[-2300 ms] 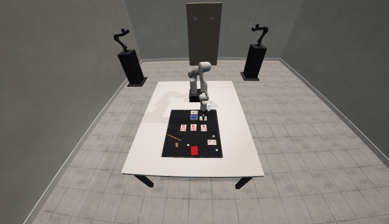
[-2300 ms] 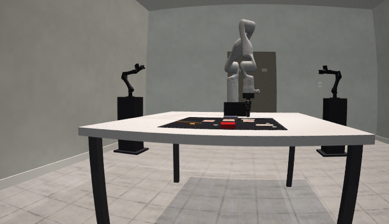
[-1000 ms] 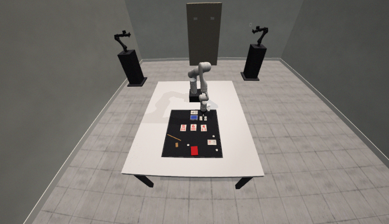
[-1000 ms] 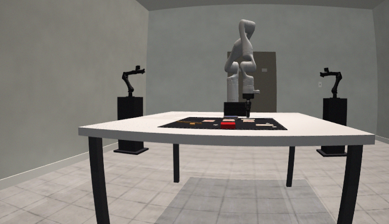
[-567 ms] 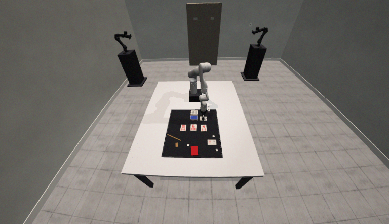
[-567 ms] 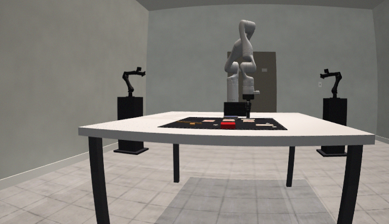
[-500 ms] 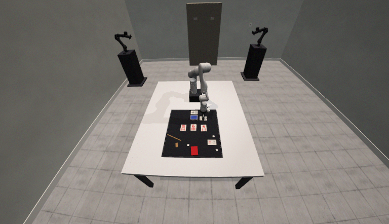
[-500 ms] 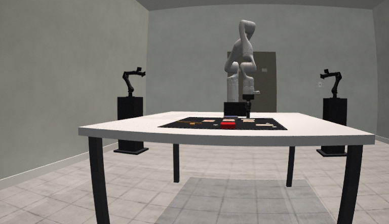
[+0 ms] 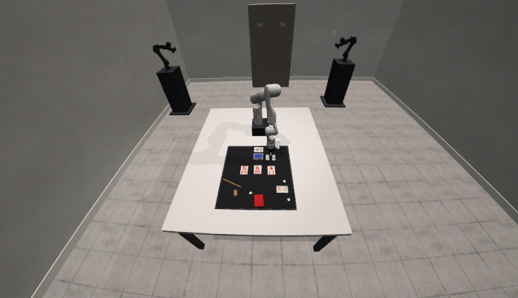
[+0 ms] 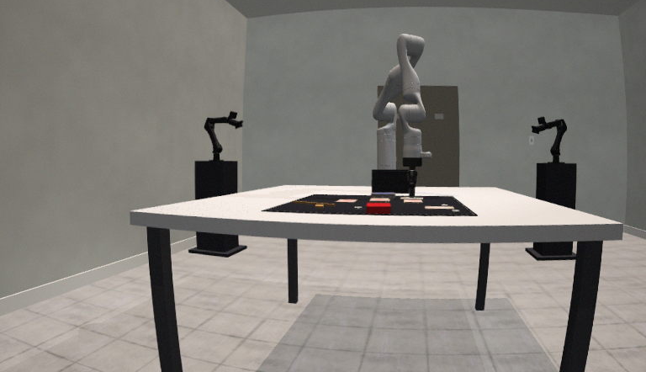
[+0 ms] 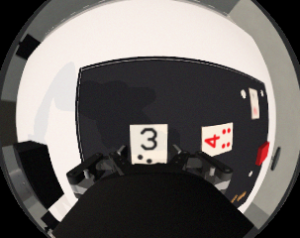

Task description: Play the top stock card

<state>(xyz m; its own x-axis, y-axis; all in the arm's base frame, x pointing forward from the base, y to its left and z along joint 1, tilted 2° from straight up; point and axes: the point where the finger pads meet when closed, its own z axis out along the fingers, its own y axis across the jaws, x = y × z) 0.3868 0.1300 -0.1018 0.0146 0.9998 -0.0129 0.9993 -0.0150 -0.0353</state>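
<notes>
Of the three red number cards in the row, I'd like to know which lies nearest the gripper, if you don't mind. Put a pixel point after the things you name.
The red 4 (image 9: 271, 170) (image 11: 217, 139), nearest the gripper (image 9: 270, 158) (image 10: 411, 194) (image 11: 149, 151); the 6 (image 9: 257, 169) and 5 (image 9: 243, 170) lie farther off.

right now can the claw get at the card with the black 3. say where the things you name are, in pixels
Probably yes: the open claw (image 9: 270, 158) (image 10: 411, 193) (image 11: 149, 151) is right over the black 3 card (image 11: 149, 138), with its fingers either side and nothing seen lying on top. How well it could grip so thin a card is harder to say.
</notes>
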